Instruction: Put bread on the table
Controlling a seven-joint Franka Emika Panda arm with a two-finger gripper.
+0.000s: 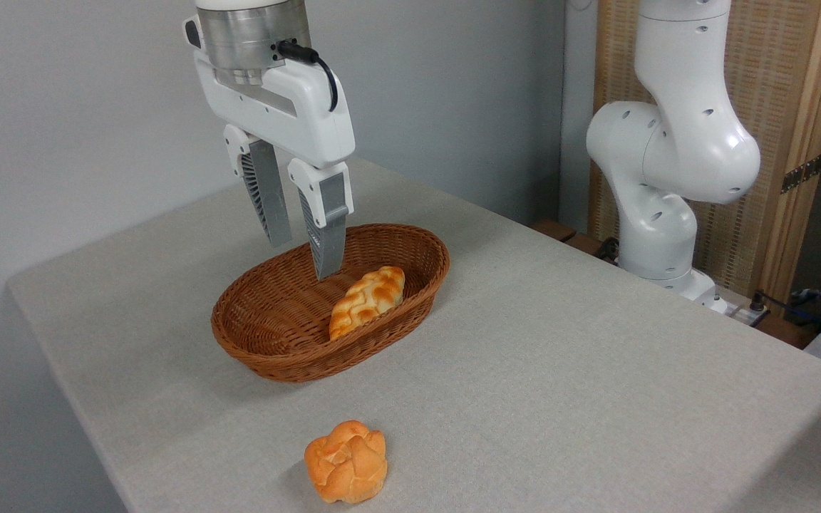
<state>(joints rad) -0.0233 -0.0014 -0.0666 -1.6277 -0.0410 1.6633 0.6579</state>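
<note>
Bread's (368,299) lower end behind basket rim (353,340)

White glossy arm (674,142), rounded joints, small dark holes; silver wrist collar, black cable, grey ribbed fingers (328,228).

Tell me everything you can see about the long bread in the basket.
The bread is a long braided loaf, pale yellow with golden-brown toasted ridges and tapered ends. It lies inside the brown wicker basket, towards its right side, leaning against the inner wall with its far end raised. Its lower end is hidden behind the rim. The open tool hangs just above and left of it, not touching it.
</note>
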